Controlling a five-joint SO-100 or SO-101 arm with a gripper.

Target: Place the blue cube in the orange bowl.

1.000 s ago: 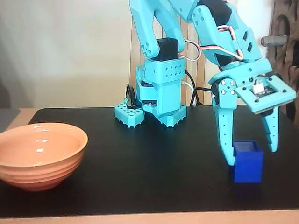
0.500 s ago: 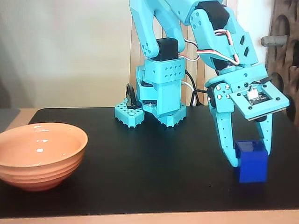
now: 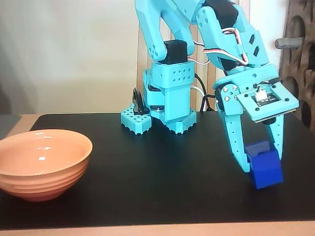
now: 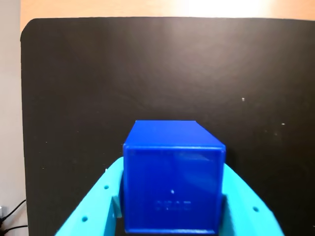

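In the fixed view the blue cube [image 3: 268,172] sits at the right side of the black table, tilted, with one bottom edge raised off the surface. My turquoise gripper [image 3: 262,162] comes down from above and is shut on the cube, one finger on each side. The wrist view shows the blue cube [image 4: 172,177] filling the lower centre, pinched between both fingers [image 4: 98,206] of the gripper [image 4: 172,219]. The orange bowl [image 3: 42,162] stands empty at the far left of the table, well apart from the cube.
The arm's base [image 3: 165,98] stands at the back centre of the black table [image 3: 162,182]. A dark wooden rack [image 3: 300,54] rises at the right edge behind the gripper. The table's front edge runs close below the cube and the bowl.
The fingers have closed in on the cube. It has shifted slightly right, tipped over and begun to rise off the table. The bowl has not moved.
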